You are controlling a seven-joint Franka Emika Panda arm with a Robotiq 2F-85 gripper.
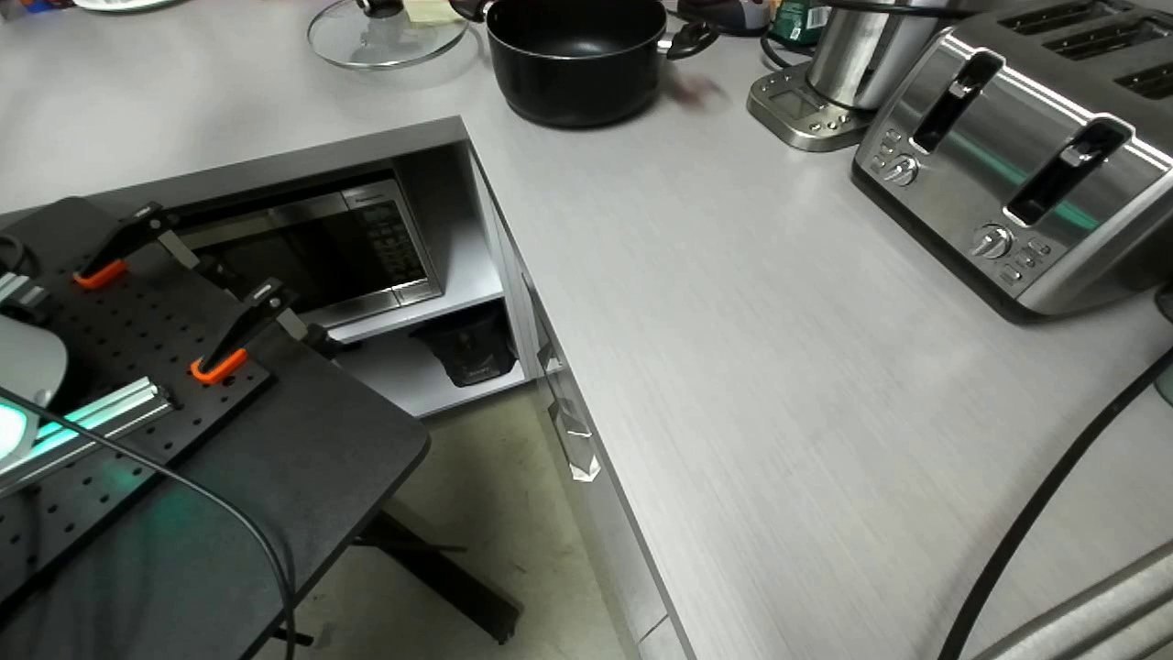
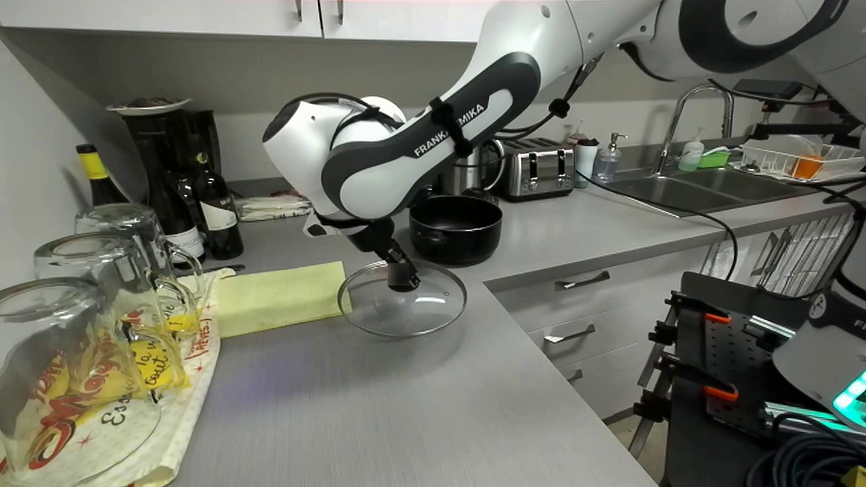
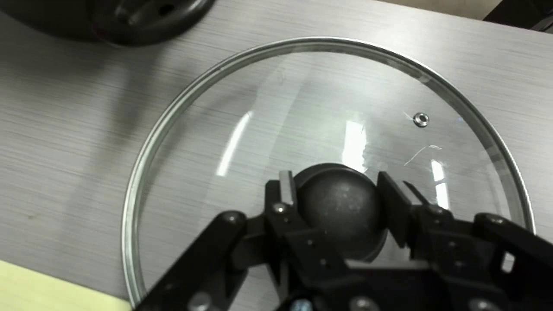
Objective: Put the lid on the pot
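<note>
Grey worktop [image 2: 379, 406] carries black pot [image 2: 456, 237] and yellow cloth [image 2: 277, 297]; gripper [image 3: 338, 194] grips glass lid [image 3: 281, 142] by its dark knob [image 3: 343, 211], lid just beside pot.

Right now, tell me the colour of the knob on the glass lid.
Black; the knob shows best in the wrist view.

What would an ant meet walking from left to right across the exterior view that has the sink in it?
Glass mugs → yellow sheet → glass lid → black pot → toaster → white tumbler → soap bottle → dish rack.
</note>
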